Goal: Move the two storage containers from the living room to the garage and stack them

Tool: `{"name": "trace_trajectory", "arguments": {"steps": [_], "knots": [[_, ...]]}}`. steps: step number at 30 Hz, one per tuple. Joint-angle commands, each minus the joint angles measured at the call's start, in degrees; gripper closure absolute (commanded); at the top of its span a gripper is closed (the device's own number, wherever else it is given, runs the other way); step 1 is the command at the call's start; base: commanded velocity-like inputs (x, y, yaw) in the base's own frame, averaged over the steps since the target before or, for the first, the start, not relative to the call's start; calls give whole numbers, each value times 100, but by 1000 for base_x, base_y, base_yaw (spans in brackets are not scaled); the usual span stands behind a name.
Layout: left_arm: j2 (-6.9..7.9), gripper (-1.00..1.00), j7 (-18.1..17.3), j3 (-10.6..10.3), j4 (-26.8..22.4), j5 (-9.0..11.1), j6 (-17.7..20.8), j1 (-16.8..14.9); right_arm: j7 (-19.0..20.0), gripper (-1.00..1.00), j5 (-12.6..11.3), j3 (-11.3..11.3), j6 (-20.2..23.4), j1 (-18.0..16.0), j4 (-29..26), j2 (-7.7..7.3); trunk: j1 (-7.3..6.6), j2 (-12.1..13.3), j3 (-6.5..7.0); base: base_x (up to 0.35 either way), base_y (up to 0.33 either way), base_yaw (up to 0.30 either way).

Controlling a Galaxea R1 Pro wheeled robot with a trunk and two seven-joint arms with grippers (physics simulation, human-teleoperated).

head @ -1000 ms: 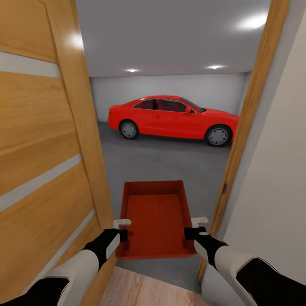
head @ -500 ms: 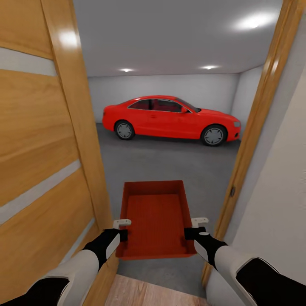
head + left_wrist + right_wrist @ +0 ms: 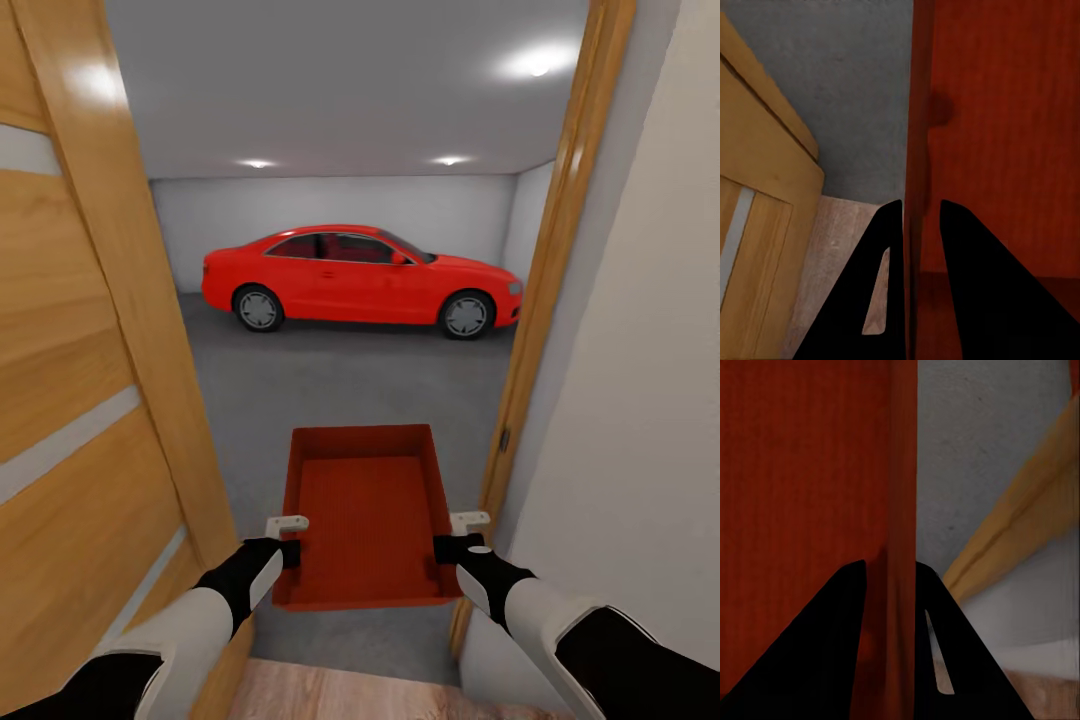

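I hold one orange-red storage container [image 3: 362, 515] level in front of me, in the doorway to the garage. My left gripper [image 3: 288, 552] is shut on its left wall and my right gripper [image 3: 446, 548] is shut on its right wall. In the left wrist view the two black fingers [image 3: 889, 255] straddle the container wall [image 3: 919, 135]. The right wrist view shows the same grip, with the fingers [image 3: 847, 607] on either side of the container wall [image 3: 900, 472]. Beyond and below lies the garage's dark grey concrete floor [image 3: 350, 385].
The open wooden plank door [image 3: 70, 380] stands close on my left and the wooden door frame [image 3: 540, 290] with a pale wall [image 3: 640, 400] close on my right. A red car [image 3: 360, 275] is parked across the far side of the garage. Light wood planks [image 3: 360, 695] lie under me.
The view has shifted: the doorway has widened, the car sits further left, and more garage floor shows ahead. The container and both grippers keep the same place in the picture.
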Motion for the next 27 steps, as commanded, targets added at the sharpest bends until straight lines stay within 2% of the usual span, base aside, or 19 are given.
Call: {"name": "trace_trajectory", "arguments": {"steps": [1,12,23,27], "knots": [[4,100,86,-24,-33,-178,0,0,-37,100,-117,-68,-34,-8,90,2,4,-14,-13,0,0,-136],[4,100,80,-24,-33,-174,12,-1,-37,100,-117,-69,-34,-8,90,2,4,-14,-13,100,229,-14],[4,100,86,-24,-36,-178,1,-4,-37,100,-117,-69,-34,-7,90,2,4,-14,-13,15,32,0],[4,100,82,-24,-37,-176,10,-5,-37,100,-117,-69,-34,-5,90,2,4,-14,-13,83,170,0]]}}
